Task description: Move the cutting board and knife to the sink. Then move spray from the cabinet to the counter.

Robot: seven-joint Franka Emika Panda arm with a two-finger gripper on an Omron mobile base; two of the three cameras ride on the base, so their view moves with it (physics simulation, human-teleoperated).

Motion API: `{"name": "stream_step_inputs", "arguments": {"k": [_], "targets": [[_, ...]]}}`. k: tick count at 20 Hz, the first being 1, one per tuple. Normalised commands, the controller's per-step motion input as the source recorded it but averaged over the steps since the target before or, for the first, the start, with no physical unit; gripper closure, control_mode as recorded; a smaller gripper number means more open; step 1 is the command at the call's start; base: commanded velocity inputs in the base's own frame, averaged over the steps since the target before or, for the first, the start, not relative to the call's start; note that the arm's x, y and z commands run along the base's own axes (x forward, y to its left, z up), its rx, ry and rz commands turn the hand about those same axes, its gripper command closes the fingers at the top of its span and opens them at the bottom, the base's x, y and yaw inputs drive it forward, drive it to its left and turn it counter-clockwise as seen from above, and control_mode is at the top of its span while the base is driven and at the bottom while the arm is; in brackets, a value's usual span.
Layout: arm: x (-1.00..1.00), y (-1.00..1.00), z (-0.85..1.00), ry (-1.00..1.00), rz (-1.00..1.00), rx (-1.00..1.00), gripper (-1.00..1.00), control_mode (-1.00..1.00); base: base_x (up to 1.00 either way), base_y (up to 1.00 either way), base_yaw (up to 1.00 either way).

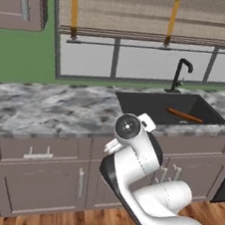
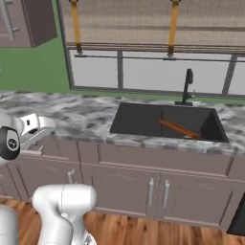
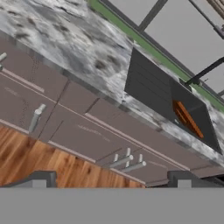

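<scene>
The gripper (image 3: 111, 179) stands with its jaws wide apart and nothing between them, hanging out in front of the lower cabinet fronts and well back from the desk (image 1: 45, 108), so it reads as free of any load and between errands rather than reaching for something. The arm is folded up close to its base, which suits travelling more than working. The black sink (image 1: 136, 101), set into the marbled desk below the window and just in front of the black faucet (image 1: 179, 75), holds one brown-orange thing lying slanted across its right half (image 2: 178, 128); from its flat, long look it is most likely the cutting board seen nearly edge-on, though the checkered pattern cannot be made out at this angle. Whether a knife lies with it I cannot tell; no separate blade can be picked out. The first half of the task therefore seems at least partly done. At the upper left hangs a taupe wall cabinet (image 2: 28, 21) with a steel bar handle; no spray bottle can be made out on the desk, so that part looks not yet done.
</scene>
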Motion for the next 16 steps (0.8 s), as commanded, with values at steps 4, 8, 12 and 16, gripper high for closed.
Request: {"name": "stream_step_inputs", "arguments": {"k": [4,8,12,16], "targets": [[0.00,0.00,0.00,0.00,0.00,0.00,-1.00,1.00,-0.32,0.59,-0.04],[0.00,0.00,0.00,0.00,0.00,0.00,-1.00,1.00,-0.38,0.73,0.00],[0.00,0.00,0.00,0.00,0.00,0.00,-1.00,1.00,-0.42,0.86,0.00],[0.00,0.00,0.00,0.00,0.00,0.00,-1.00,1.00,-0.35,0.83,0.00]]}}
